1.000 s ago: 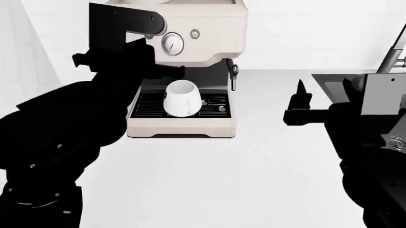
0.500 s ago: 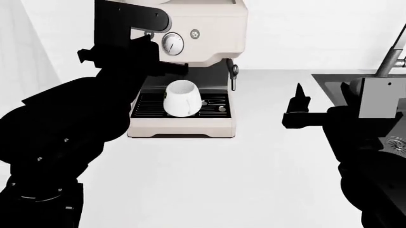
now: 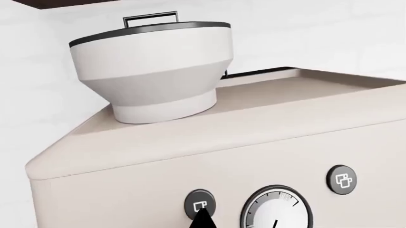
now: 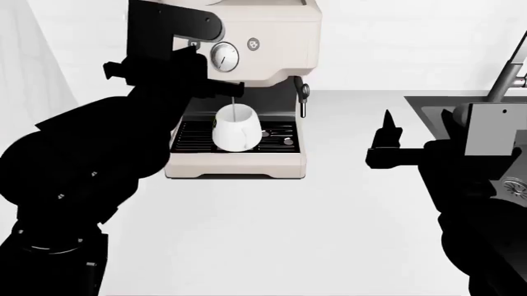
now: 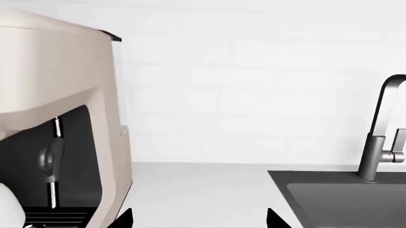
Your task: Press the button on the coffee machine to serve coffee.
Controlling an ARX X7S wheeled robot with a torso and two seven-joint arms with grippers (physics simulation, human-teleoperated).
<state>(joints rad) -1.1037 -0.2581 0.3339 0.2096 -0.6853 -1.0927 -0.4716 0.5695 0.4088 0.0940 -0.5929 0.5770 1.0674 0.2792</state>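
The cream-white coffee machine (image 4: 272,55) stands at the back of the counter. It also shows in the left wrist view (image 3: 127,190) and the right wrist view (image 5: 57,71). My left gripper (image 3: 201,219) is shut, and its black tip touches the left grey cup button (image 3: 199,204), beside the round silver dial (image 3: 276,213) and the right button (image 3: 342,179). In the head view the left gripper (image 4: 191,49) partly hides that button. A white cup (image 4: 237,129) stands on the black drip grate (image 4: 278,137), and a thin stream falls into it. My right gripper (image 5: 199,221) is open and empty, to the right of the machine (image 4: 385,132).
A dark sink (image 4: 461,111) with a grey faucet (image 5: 377,142) lies at the right of the counter. The black steam wand (image 4: 302,98) hangs at the machine's right front. A white bean hopper (image 3: 152,71) sits on top. My left arm covers the machine's left side.
My left arm has pushed slightly forward towards the machine's front. A thin stream now runs from the spout into the cup. The right arm has barely moved.
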